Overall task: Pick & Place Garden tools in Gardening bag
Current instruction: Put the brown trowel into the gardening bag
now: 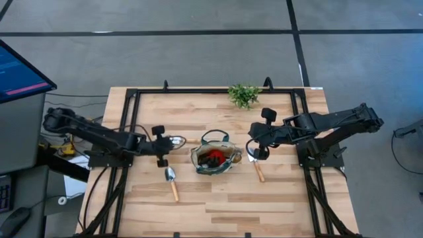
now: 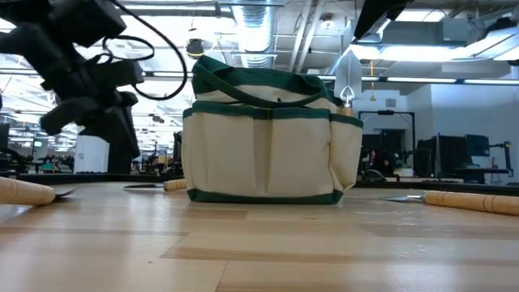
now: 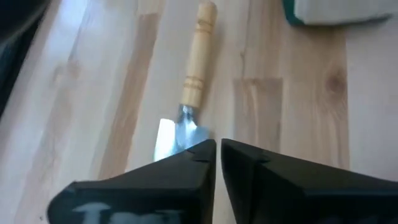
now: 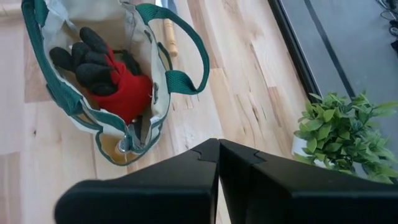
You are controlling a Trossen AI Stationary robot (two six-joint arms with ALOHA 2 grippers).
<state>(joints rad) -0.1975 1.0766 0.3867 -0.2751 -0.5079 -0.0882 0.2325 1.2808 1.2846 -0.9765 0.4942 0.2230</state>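
gardening bag [image 2: 268, 154] upright, trowel [image 2: 466, 199] beside

The round tan gardening bag [image 1: 213, 158] with green trim stands upright in the middle of the desk. A red-and-black glove [image 4: 115, 78] lies inside it. Three trowels lie flat near it: one [image 1: 171, 181] in front-left, one [image 1: 173, 140] left, one [image 1: 258, 170] right.
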